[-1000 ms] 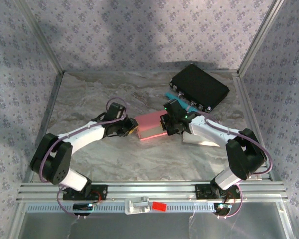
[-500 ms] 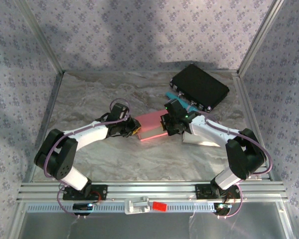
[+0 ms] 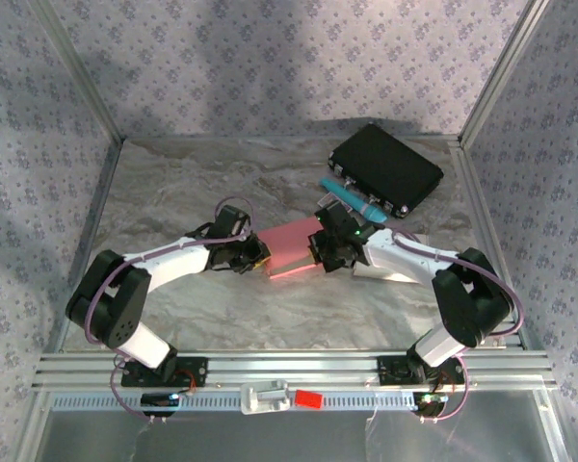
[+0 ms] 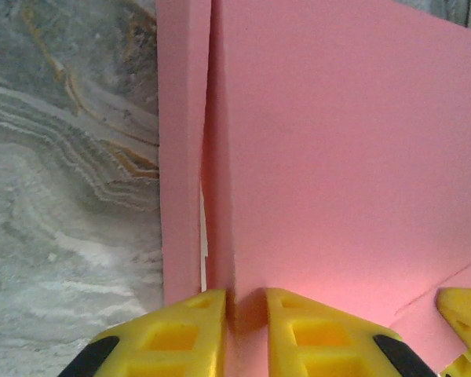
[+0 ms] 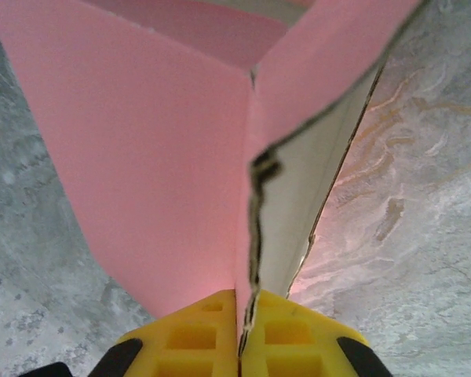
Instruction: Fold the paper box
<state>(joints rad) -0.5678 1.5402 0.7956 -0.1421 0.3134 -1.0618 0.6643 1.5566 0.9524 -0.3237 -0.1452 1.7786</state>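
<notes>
The pink paper box (image 3: 291, 248) lies partly folded at the middle of the marble table, held from both ends. My left gripper (image 3: 256, 255) pinches its left edge; in the left wrist view the yellow fingers (image 4: 192, 326) clamp a thin upright pink fold (image 4: 247, 298) beside a narrow side flap (image 4: 180, 149). My right gripper (image 3: 320, 248) holds the right end; in the right wrist view its fingertips (image 5: 196, 334) are pressed together on the torn edge of a flap (image 5: 247, 310) with a white inner face (image 5: 298, 212).
A black case (image 3: 385, 168) sits at the back right with a teal tool (image 3: 352, 198) in front of it. A white sheet (image 3: 390, 269) lies under the right arm. Metal frame rails (image 3: 289, 371) run along the near edge, walls close in on both sides.
The left gripper has moved down and slightly toward the near side. The right gripper has dropped slightly toward the near side, and the box has tilted with them.
</notes>
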